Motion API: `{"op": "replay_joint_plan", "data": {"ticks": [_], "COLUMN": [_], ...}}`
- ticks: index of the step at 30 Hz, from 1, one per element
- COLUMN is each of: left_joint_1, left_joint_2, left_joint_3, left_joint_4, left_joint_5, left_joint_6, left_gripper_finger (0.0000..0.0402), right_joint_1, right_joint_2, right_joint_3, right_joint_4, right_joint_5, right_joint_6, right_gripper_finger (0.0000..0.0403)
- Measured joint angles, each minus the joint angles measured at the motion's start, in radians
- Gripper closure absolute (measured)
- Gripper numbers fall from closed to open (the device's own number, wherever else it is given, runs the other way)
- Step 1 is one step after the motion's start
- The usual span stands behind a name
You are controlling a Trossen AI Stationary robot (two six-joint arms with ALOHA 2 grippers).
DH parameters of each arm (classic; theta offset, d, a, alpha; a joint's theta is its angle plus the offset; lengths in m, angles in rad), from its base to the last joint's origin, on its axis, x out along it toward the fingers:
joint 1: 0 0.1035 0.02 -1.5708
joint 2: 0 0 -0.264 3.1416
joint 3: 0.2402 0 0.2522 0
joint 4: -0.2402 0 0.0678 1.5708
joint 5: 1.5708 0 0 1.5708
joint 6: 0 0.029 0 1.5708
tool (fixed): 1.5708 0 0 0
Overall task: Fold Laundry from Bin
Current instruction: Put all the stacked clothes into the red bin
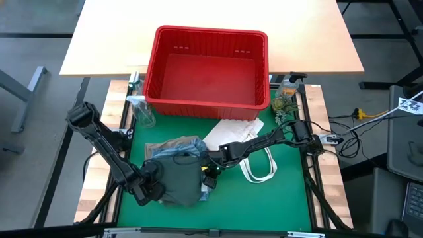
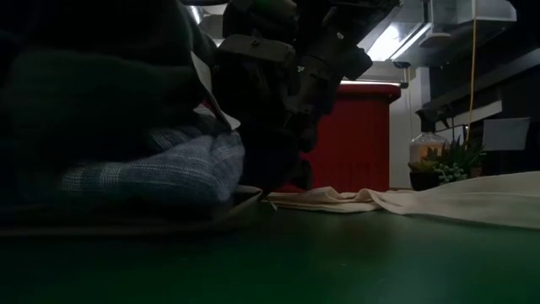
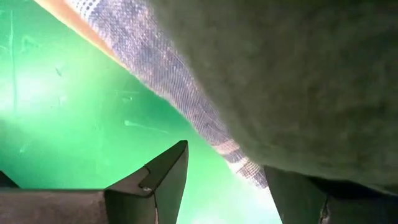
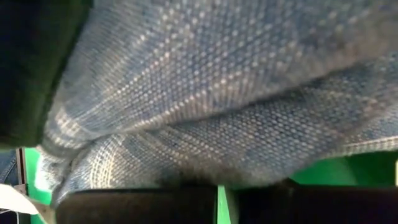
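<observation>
On the green mat (image 1: 277,198), near the front of the table, my left gripper (image 1: 151,188) sits low at the left edge of the dark green garment (image 1: 177,177). Its fingers (image 3: 163,182) stand wide apart, and in my left wrist view the green cloth hangs over one of them while the other is bare above the mat; I cannot tell if the cloth is between them or only lying on top. My right gripper (image 1: 210,169) reaches in from the right side and its jaws are pressed together, right against the blue-white striped shirt (image 4: 236,99), which fills my right wrist view. If some fold of the shirt is pinched between the fingers, I cannot see it. The dark green garment lies on top of the pile, with the striped shirt (image 1: 177,147) showing at its far edge and the tan garment (image 1: 153,147) under it. The bin (image 1: 206,69) stands beyond the pile, at the far side of the mat, and its inside shows only red floor. A white tote bag (image 1: 236,132) lies flat between the bin and my right arm, its loop handles (image 1: 259,166) toward the front.
</observation>
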Motion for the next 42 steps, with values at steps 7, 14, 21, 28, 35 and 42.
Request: {"op": "replay_joint_plan", "data": {"ticks": [7,14,21,28,35,42], "left_joint_1": [-0.021,-0.060,-0.048,-0.005,0.014,0.015], "left_joint_2": [-0.058,-0.077,-0.065,-0.016,0.042,0.058], "left_joint_3": [0.000,0.002,-0.012,-0.068,-0.077,-0.080], "left_joint_4": [-0.013,-0.116,-0.218,-0.163,-0.137,-0.112], "left_joint_5": [-0.009,-0.093,-0.200,-0.211,-0.256,-0.327], "left_joint_6": [-0.035,-0.130,-0.164,-0.163,-0.163,-0.164], "left_gripper_finger": [0.0200,0.0200,0.0200,0.0200,0.0200,0.0200], "right_joint_1": [0.000,0.000,0.000,-0.001,-0.001,-0.001], "right_joint_2": [0.000,0.000,0.000,0.000,0.000,-0.001], "right_joint_3": [0.000,0.000,0.000,0.000,0.000,0.000], "right_joint_4": [0.001,0.001,0.001,0.002,0.001,0.000], "right_joint_5": [-0.005,-0.006,-0.006,-0.006,-0.006,-0.006], "right_joint_6": [0.000,0.000,0.000,0.000,0.000,0.000], "right_gripper_finger": [0.0398,0.0398,0.0398,0.0398,0.0398,0.0398]}}
